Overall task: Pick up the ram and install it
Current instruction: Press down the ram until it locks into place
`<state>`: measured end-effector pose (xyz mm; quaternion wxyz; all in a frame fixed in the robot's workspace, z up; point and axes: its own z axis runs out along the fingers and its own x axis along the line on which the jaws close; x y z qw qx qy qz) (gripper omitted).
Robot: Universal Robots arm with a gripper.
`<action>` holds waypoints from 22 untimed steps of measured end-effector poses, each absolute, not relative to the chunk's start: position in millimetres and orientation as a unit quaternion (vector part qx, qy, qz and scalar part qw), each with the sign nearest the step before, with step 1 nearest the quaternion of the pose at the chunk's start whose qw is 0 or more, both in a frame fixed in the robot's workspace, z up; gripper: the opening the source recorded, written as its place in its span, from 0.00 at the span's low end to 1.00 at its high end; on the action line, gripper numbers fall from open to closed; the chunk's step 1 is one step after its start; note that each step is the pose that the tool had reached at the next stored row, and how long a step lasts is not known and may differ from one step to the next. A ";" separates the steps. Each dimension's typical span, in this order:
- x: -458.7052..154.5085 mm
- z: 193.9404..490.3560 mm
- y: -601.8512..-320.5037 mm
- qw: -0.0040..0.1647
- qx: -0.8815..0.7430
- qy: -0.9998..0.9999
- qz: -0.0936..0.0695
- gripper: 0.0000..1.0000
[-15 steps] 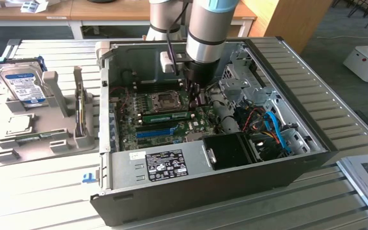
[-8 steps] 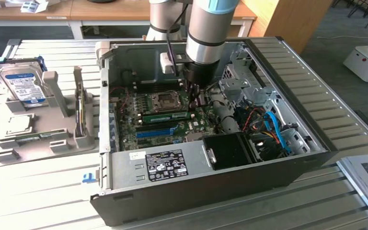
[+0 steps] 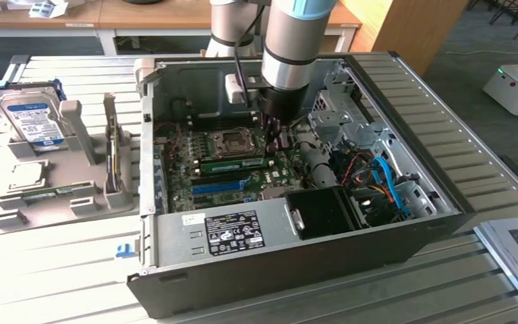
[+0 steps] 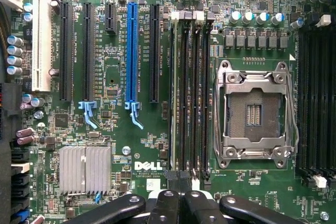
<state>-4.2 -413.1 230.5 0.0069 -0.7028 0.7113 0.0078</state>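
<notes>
The ram [image 3: 232, 163], a long green stick, stands on edge in a memory slot on the motherboard, beside the CPU socket [image 3: 233, 140], inside the open computer case [image 3: 268, 270]. In the wrist view the ram [image 4: 174, 93] appears edge-on as a thin pale strip in the outermost of the black memory slots, on the blue slot's side. My gripper [image 3: 274, 142] reaches down into the case over the ram's end toward the exterior view's right. Its fingers [image 4: 165, 208] are shut together with nothing between them; my gripper [image 4: 179, 196] hangs just above the slots' end. Whether it touches the ram I cannot tell.
A long blue slot [image 4: 132, 51] and black expansion slots lie beside the memory slots; the CPU socket [image 4: 254, 111] lies on the other side. Case walls, a black shroud [image 3: 326, 212] and cables [image 3: 385, 179] crowd the arm. A hard drive [image 3: 30, 118] stands in a grey holder [image 3: 61, 189] at the exterior view's left.
</notes>
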 end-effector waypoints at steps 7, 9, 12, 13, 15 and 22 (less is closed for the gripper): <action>-4.2 228.1 -413.1 0.007 -0.703 0.711 0.008 0.10; -4.2 227.9 -413.1 0.007 -0.703 0.711 0.008 0.10; -4.1 226.7 -413.1 0.007 -0.703 0.711 0.008 0.10; -4.2 226.7 -413.1 0.007 -0.703 0.711 0.008 0.10; -4.2 226.7 -413.1 0.007 -0.703 0.711 0.008 0.10; -4.2 225.7 -413.1 0.007 -0.703 0.711 0.008 0.10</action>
